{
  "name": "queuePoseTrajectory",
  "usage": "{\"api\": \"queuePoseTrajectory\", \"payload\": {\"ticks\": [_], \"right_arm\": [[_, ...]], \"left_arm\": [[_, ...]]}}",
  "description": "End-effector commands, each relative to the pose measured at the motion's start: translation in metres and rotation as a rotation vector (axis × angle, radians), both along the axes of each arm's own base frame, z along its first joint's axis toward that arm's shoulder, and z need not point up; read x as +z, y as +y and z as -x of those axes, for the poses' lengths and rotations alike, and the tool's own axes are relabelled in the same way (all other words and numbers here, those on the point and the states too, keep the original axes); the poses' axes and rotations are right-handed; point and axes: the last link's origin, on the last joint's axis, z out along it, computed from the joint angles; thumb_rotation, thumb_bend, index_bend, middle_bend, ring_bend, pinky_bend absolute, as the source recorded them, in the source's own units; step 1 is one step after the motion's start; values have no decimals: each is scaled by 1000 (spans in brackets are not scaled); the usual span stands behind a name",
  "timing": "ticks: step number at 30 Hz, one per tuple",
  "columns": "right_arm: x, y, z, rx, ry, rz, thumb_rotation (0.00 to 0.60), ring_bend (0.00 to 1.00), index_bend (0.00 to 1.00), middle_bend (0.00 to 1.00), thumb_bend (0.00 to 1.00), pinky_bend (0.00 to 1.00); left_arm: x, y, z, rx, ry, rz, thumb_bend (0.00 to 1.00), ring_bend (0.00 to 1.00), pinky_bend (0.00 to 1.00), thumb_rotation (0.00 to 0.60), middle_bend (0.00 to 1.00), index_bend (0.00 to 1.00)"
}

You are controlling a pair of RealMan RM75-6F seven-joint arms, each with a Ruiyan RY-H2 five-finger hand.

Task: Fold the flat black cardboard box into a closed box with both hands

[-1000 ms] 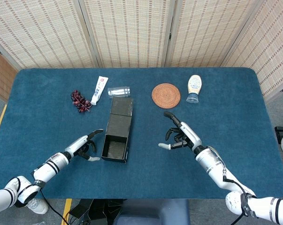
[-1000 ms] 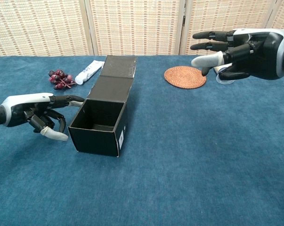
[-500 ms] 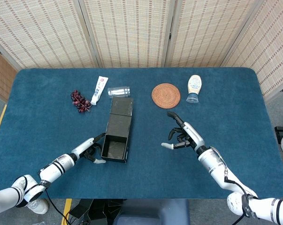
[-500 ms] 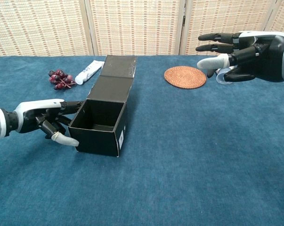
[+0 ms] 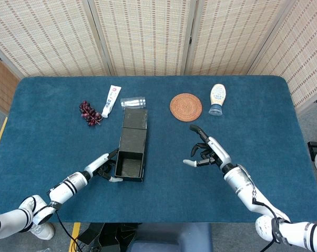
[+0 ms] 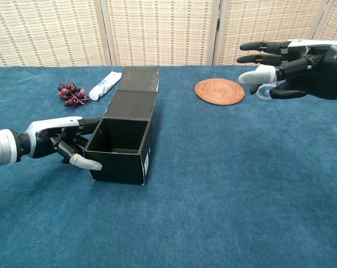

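The black cardboard box [image 5: 131, 157] [image 6: 122, 144] stands upright with its top open, its lid flap [image 5: 134, 119] [image 6: 140, 80] lying back flat toward the far side. My left hand [image 5: 103, 167] [image 6: 67, 142] touches the box's left wall with its fingertips, fingers partly curled, holding nothing. To the right of the box, well apart from it, my right hand [image 5: 206, 153] [image 6: 280, 54] hovers above the table with its fingers spread and nothing in it.
Behind the box lie a bunch of dark grapes [image 5: 90, 112] [image 6: 72, 93], a white tube [image 5: 111, 100] [image 6: 105, 85] and a clear cup [image 5: 133, 102]. A woven coaster [image 5: 185, 106] [image 6: 219, 91] and a mayonnaise bottle [image 5: 217, 98] on its side sit at the back right. Blue cloth covers the table.
My left hand has moved right and now touches the box's left wall, nudging the box a little to the right. My right hand drifted slightly to the right.
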Motion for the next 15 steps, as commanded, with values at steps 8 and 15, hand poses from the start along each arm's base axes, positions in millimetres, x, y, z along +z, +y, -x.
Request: {"api": "queuePoseTrajectory", "payload": {"ticks": [8, 15], "right_arm": [[-1, -1, 5, -17, -9, 3, 600, 551, 0, 9, 126, 1000], [-2, -1, 9, -29, -12, -1, 600, 552, 0, 18, 125, 1000]], "left_arm": [[-11, 0, -3, 21, -52, -18, 163, 622, 862, 600, 103, 114], [-18, -1, -4, 43, -91, -41, 163, 655, 863, 600, 282, 257]]}}
